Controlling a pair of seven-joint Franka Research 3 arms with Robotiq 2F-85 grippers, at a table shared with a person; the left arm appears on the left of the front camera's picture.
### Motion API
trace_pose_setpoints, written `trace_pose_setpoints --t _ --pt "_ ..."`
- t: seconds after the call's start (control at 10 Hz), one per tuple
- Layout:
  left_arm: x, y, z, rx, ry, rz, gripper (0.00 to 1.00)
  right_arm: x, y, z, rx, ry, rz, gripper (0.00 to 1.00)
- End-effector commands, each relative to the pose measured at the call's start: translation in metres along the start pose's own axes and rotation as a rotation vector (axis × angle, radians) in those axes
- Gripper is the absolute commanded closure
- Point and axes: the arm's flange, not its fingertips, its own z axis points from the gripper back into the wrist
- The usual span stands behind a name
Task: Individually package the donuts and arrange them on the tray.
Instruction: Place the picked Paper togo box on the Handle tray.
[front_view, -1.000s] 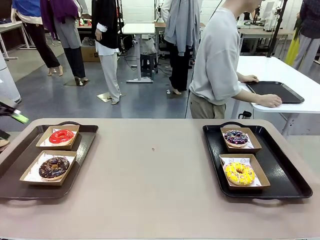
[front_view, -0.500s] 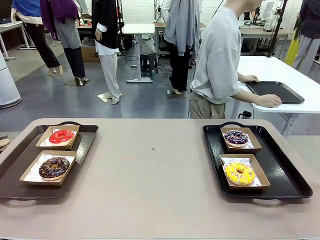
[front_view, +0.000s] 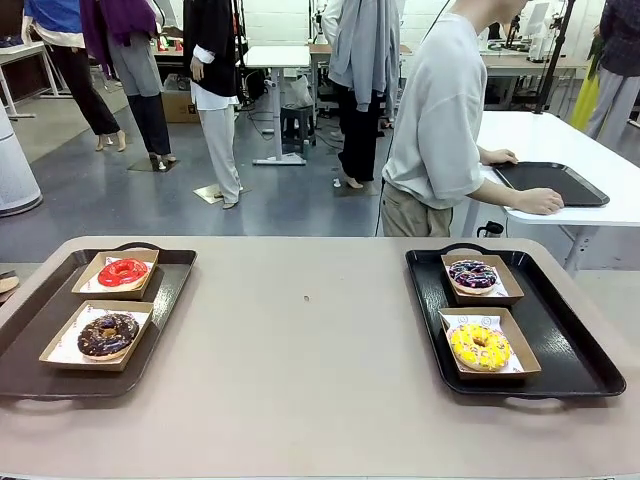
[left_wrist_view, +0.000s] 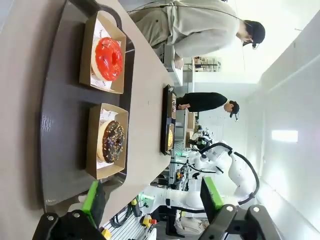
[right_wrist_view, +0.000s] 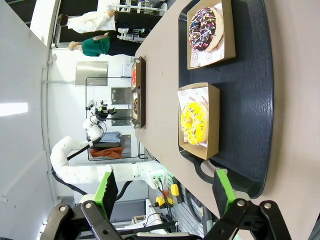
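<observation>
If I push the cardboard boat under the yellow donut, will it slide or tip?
The cardboard boat is low and flat-bottomed, so it will probably slide, not tip. It looks thin and light and may buckle if squeezed. The black tray looks smooth, so it could skid easily with the yellow donut.

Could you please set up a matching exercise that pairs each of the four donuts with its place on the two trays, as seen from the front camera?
Things:
1. glossy red glazed ring donut
2. dark chocolate ring donut
3. dark purple-blue ring donut with white sprinkles
4. yellow ring donut with sprinkles

Places:
A. right tray, nearer cardboard box
B. left tray, farther cardboard box
C. right tray, farther cardboard box
D. left tray, nearer cardboard box

Pairs: 1-B, 2-D, 3-C, 4-A
</observation>
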Motion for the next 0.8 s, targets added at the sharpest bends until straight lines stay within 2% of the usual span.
trace_pose_setpoints --t 0.0,0.7 --pt "-0.0013 -0.0031 -0.0015 -0.003 0.001 -0.007 0.0 -0.0001 0.0006 0.0018 0.005 0.011 0.012 0.0" --pt "-0.0013 -0.0031 -0.0015 -0.003 0.001 -0.007 0.0 -0.0001 0.0006 0.0018 0.005 0.011 0.012 0.0"
